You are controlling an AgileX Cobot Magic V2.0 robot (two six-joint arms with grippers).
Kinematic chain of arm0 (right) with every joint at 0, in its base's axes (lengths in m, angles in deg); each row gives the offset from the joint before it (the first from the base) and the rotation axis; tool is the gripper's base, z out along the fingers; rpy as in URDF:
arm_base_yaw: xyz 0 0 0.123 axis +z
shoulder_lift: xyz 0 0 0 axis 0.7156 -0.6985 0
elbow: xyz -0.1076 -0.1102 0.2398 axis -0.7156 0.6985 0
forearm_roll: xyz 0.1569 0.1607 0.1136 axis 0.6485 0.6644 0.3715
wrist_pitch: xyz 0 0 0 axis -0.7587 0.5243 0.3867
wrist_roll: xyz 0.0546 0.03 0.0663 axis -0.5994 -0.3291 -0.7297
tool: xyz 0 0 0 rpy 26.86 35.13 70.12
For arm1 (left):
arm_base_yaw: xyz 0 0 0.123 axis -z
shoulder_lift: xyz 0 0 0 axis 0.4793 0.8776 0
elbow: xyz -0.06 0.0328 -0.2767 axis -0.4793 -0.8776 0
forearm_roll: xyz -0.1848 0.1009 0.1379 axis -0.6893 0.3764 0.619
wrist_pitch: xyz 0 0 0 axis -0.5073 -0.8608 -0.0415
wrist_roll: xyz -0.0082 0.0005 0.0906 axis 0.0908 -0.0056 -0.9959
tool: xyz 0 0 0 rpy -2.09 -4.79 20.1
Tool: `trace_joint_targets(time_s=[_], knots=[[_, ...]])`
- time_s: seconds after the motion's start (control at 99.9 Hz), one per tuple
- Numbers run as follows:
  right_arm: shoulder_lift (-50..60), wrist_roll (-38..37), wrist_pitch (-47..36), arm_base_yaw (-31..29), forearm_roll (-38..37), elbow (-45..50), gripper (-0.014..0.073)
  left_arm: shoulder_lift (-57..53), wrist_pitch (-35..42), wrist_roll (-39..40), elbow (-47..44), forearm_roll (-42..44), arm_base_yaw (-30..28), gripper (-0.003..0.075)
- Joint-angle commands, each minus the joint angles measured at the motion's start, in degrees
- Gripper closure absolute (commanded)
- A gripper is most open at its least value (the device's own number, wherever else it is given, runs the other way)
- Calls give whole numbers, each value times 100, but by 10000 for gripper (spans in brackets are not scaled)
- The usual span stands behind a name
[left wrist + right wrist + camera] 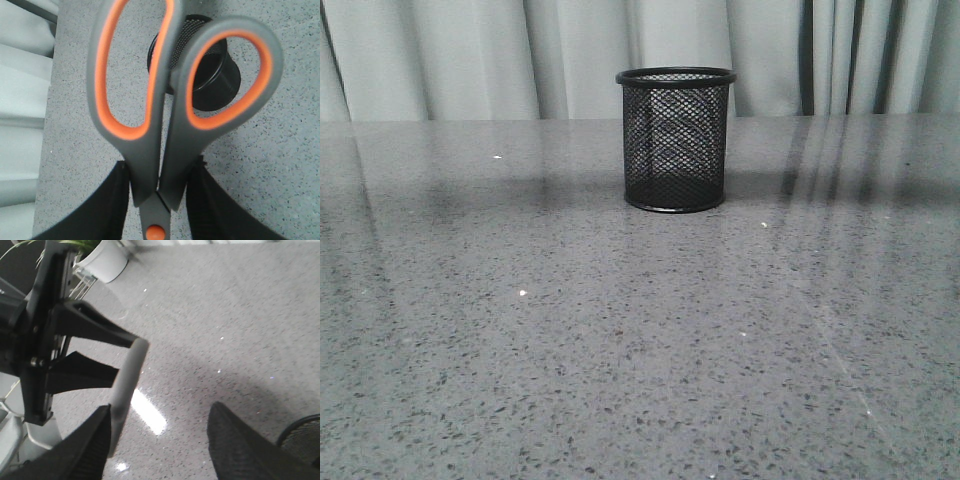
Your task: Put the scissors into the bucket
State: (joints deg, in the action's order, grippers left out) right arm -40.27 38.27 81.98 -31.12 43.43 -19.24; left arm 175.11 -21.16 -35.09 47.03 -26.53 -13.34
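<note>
The grey speckled table [520,350] fills most of the front view, with pale curtains [470,55] hanging across the top of the frame. The bucket [675,140], a black mesh cup, stands upright on the table just right of centre in the upper half of that frame, with nothing showing inside it through the mesh.

In the left wrist view the scissors [150,150] fill the middle of the frame, their 2 grey handle loops with orange lining pointing up toward the top edge. The left gripper [159,192] holds them: its 2 black fingers [107,210] press against the handle necks at the lower centre, just above the orange pivot screw. The blades are out of sight. Behind the handles, upper centre right, the bucket [217,85] sits on the table, seen from above.

In the right wrist view the right gripper [160,450] has its jaws wide apart with only table between them. The bucket's rim [302,437] peeks in at the lower right corner. The left arm [45,340] with the scissors' handle [127,385] fills the left side.
</note>
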Motion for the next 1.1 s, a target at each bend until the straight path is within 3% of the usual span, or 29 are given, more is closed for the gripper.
trace_joint_targets(time_s=[0.0,0.481,0.781,0.871,1.091], knots=[[181,91,-3,111,364,-199,209,-260,329,73,199,-328,69,606],[50,147,-545,619,423,-199,209,-260,317,73,199,-515,69,606],[-145,219,-674,622,888,-208,212,-260,309,73,199,-517,69,606],[-192,233,-674,622,926,-208,274,-260,305,73,199,-517,69,606],[-240,345,-683,622,976,-208,549,-260,305,73,199,-517,69,601]])
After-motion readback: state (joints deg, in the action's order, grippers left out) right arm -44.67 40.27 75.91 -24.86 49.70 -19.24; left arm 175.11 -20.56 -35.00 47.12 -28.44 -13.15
